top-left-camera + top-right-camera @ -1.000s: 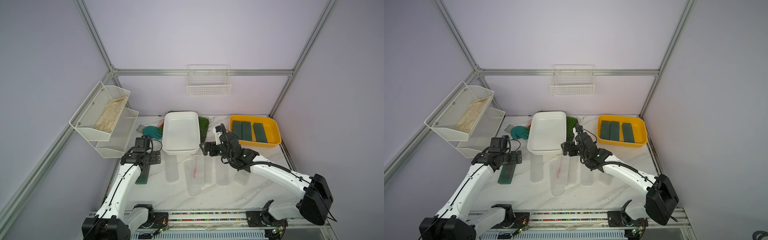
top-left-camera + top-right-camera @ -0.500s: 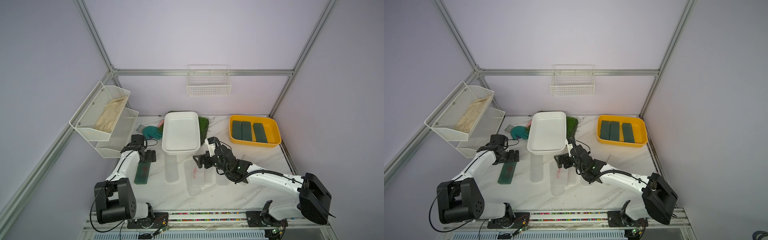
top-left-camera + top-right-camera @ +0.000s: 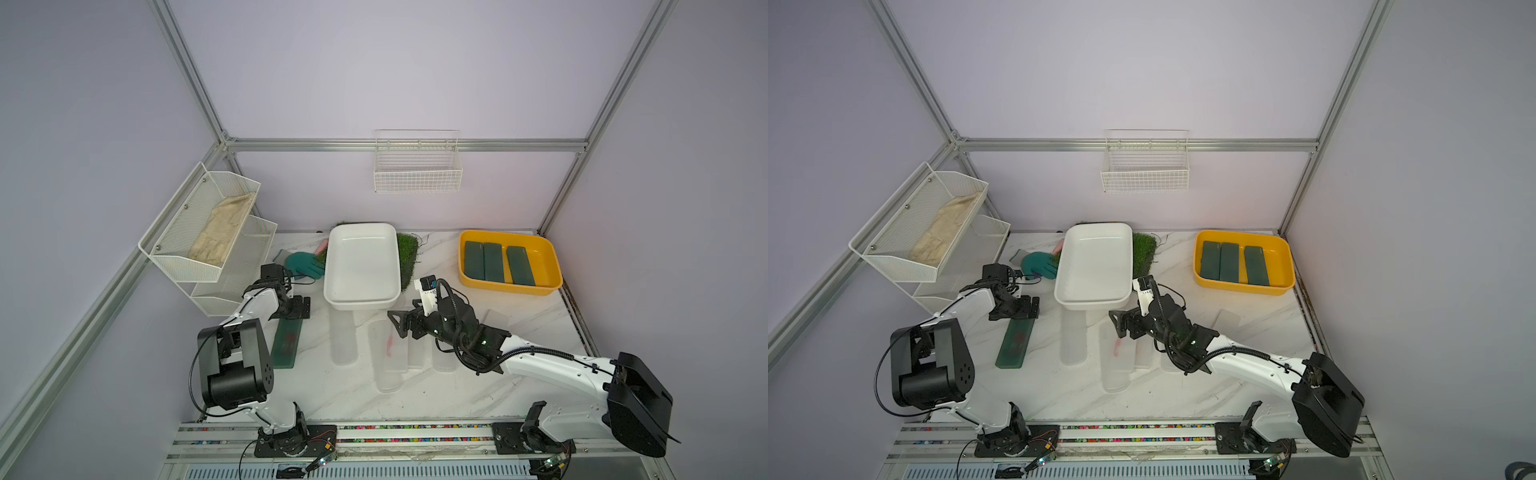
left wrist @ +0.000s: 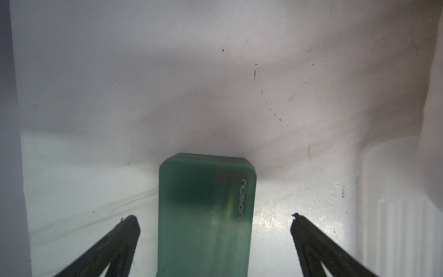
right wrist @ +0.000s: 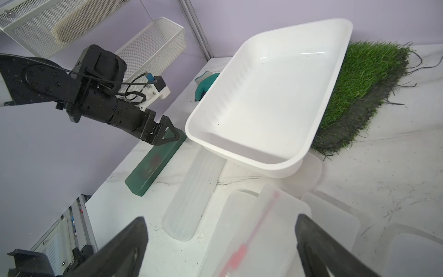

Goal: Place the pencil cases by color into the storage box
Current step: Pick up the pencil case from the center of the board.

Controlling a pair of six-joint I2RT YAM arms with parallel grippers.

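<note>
While both arms reach over the marble table [image 3: 419, 395], both top views show three dark green pencil cases [image 3: 494, 262] lying side by side in the yellow storage box [image 3: 509, 289] at the back right. A fourth green case [image 3: 286, 343] lies flat on the table, left of the white storage box [image 3: 360, 302]. The left gripper [image 3: 291, 315] sits low over this case's far end, jaws spread wide. Several frosted white cases [image 3: 344, 338] lie in a row in front of the white storage box. The right gripper [image 3: 405, 328] hovers over this row, jaws spread wide, gripping nothing.

Left wrist view: the left fingers [image 4: 119, 239] flank the fourth green case. A clear gap separates each finger from the case side.

Right wrist view: the right fingers [image 5: 129, 242] stand wide apart on either side of a frosted case with a red item inside [image 5: 275, 227]. The fingers are above it, not touching it. The white storage box sits tilted on the grass mat, its near edge jutting out over frosted white cases. A teal glove [image 5: 203, 88] lies just beside the box.
</note>
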